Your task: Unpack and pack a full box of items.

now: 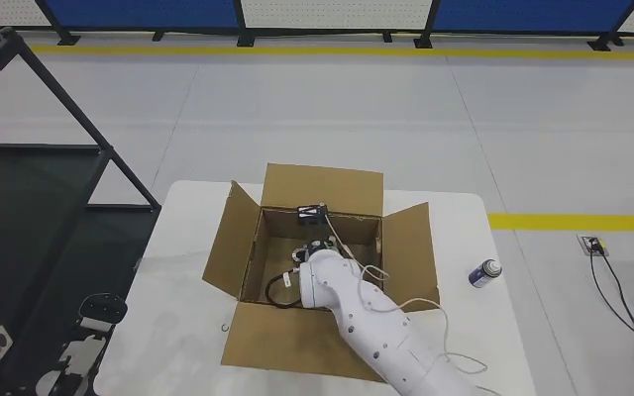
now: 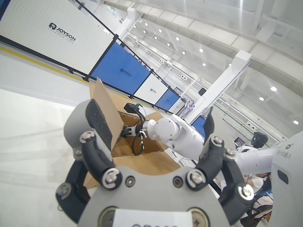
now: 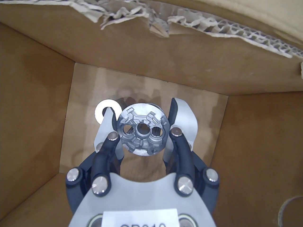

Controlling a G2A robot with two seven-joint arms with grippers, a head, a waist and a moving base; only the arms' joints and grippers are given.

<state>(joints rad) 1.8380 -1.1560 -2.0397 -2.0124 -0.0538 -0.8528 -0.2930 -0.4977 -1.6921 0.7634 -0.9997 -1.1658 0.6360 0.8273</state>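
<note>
Clamped edge to edge between the pads of the right gripper (image 3: 143,107): a round metal disc (image 3: 142,131) with cut-out holes and a hollow hub, held flat-face up deep inside the cardboard box (image 3: 151,67), close over its floor. Just beside the disc, a flat washer (image 3: 98,115) on the box floor, partly behind one finger. Higher up along the box wall, a torn corrugated edge (image 3: 132,12).

Seen from the top: box in the middle of the white table (image 1: 188,297) with all four flaps folded outward, entered from 5 o'clock by the right arm (image 1: 376,327), wrist down between the walls. At 3 o'clock from the box, well apart from its flap, a small blue spray can (image 1: 484,272) on the table.

Outside the box and raised, the left gripper (image 2: 151,109): spread wide with nothing between its pads, pointed toward the box's flaps and the right arm beyond, touching neither
</note>
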